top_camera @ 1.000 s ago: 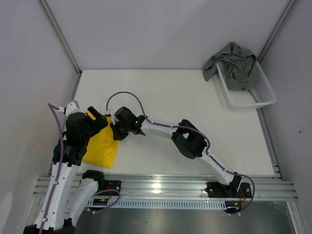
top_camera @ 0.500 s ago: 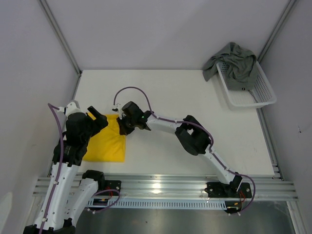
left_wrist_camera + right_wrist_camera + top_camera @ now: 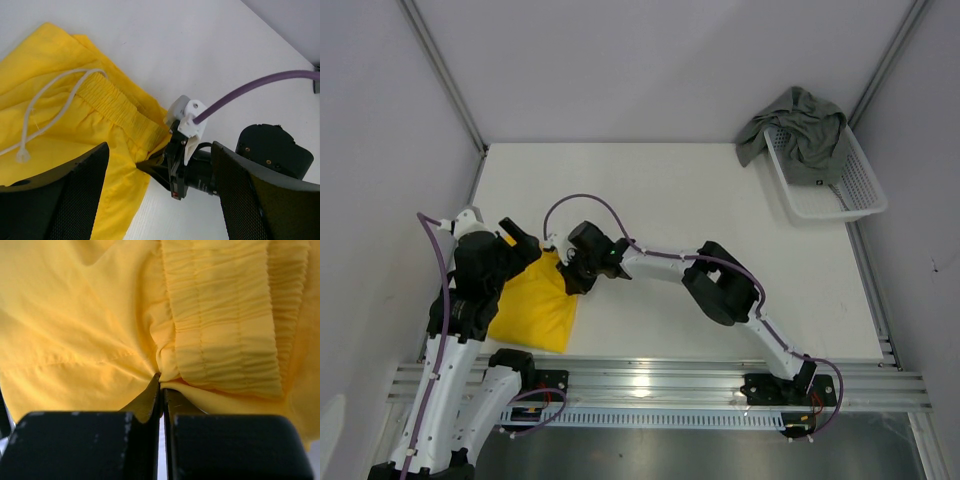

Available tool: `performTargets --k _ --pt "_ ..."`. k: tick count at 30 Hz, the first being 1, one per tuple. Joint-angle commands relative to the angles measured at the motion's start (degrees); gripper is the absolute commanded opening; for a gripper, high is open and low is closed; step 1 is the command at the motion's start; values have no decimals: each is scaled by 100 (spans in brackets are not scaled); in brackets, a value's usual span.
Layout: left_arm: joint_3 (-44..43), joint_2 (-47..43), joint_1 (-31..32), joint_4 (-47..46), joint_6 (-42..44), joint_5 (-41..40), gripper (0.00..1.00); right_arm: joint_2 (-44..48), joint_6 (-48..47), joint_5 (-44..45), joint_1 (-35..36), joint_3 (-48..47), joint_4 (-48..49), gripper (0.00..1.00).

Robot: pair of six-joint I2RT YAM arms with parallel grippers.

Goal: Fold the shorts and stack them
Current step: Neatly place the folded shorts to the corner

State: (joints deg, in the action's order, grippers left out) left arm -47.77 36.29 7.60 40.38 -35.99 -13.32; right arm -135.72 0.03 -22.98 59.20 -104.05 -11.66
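Beneath the spread left claw [image 3: 159, 165], yellow shorts [image 3: 538, 310] lie partly hidden, waistband [image 3: 225, 340] pinched by the right claw [image 3: 161, 385].

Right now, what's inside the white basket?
The grey-green shorts, bunched at the far end of the white basket and spilling over its far-left rim. The near mesh floor shows bare. Anything under the cloth is covered.

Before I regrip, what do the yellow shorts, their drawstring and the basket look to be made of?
Yellow shorts: thin matte woven cloth, perhaps cotton or a blend; it creases softly, and the waistband is gathered in fine ribs. Drawstring: soft white cord, limp and looping; weave too fine to tell. Basket: likely white moulded plastic; stiff open-mesh walls.
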Motion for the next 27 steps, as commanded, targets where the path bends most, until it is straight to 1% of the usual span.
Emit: performTargets --k 1,5,11,14,15,22,25,27 --pt "-75 -43 23 -101 30 -4 84 362 -705 -338 144 367 -232 0" --pt "-83 -52 31 -109 39 -4 84 520 -891 -373 188 719 -47 0" --pt "-75 -70 58 -100 48 -21 84 398 -1032 -93 66 632 -134 0" --pt "-83 -52 58 -101 57 -30 84 213 -1005 4 -31 378 -204 0" --pt "-84 -43 58 -109 65 -30 84 143 -1014 30 -31 98 -275 0" --pt "-92 18 67 -153 74 -30 84 -490 -944 189 162 -957 -635 0" --pt "-118 53 67 -136 101 -48 84 -648 -830 75 171 -1161 -662 0" --pt "-127 62 67 -136 109 -83 84 -657 -751 66 180 -1135 -601 0"
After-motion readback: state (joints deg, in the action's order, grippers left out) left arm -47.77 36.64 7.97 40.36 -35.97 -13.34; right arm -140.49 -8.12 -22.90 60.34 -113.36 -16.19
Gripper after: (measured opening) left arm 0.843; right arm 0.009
